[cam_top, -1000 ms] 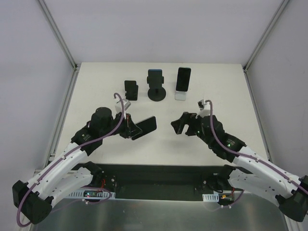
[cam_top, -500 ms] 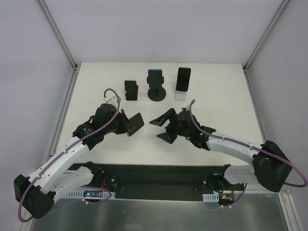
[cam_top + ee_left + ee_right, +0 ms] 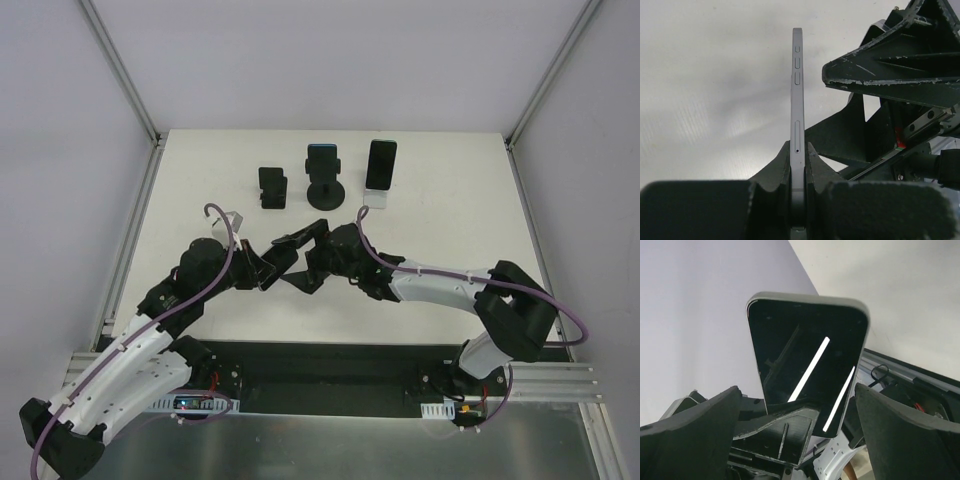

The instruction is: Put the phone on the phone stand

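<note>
Over the tabletop (image 3: 450, 200), left tool (image 3: 797, 165) clamps the stiff, slippery phone (image 3: 797, 90); spread-wide right tool (image 3: 288, 260) should probably take its side edges.

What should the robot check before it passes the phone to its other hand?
1. Left gripper clamped on the phone: ok, its fingers press both faces.
2. Right gripper open wide enough: ok, its fingers are spread on either side of the phone and are not touching it.
3. Phone centred between the right fingers: ok in the right wrist view.
4. Phone far enough in for a firm grab: cannot tell.
5. A free stand: ok, the small black stand is empty. The round-base stand and the white stand are taken.
</note>
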You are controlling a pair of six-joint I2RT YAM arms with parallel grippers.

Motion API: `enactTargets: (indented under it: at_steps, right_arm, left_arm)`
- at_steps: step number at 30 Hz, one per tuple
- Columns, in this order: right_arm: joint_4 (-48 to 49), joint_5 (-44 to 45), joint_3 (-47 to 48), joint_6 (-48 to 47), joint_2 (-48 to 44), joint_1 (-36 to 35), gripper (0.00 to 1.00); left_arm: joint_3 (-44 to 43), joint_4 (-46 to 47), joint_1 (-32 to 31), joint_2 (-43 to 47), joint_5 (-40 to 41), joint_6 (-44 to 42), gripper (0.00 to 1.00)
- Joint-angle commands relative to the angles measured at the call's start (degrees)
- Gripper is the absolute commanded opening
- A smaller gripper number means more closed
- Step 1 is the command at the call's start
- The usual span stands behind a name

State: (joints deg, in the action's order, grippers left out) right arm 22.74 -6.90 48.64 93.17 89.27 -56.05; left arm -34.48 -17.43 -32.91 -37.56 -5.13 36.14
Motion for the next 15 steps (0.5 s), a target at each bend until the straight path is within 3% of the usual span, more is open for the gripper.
enactTargets:
  at_steps: [1,5,9,11,15]
  right_arm:
    - [0.4,-1.1,3.9,2.5,0.0,-0.9,0.98]
    - [-0.2,0.9,1.4,0.1,-1.5,-0.7,0.99]
    - [1.6,2.8,-4.5,-16.5,-6.4,1.5,0.98]
    - [10.1,1.8,-10.1,-29.0,-9.5,2.3,0.98]
    - [23.1,-6.5,-15.4,-38.8,-12.1,5.9,0.99]
  left_arm:
    - [1.6,8.2,0.3,2.8,-1.8,-3.0,0.00]
    - [2.7,10.3,0.3,4.3,-3.0,-3.3,0.00]
    - [2.6,11.0,0.3,6.2,-4.5,0.9,0.00]
    - [2.8,13.8,0.3,7.4,-8.2,4.4,0.00]
    - [5.6,20.1,0.4,8.7,-12.8,9.4,0.00]
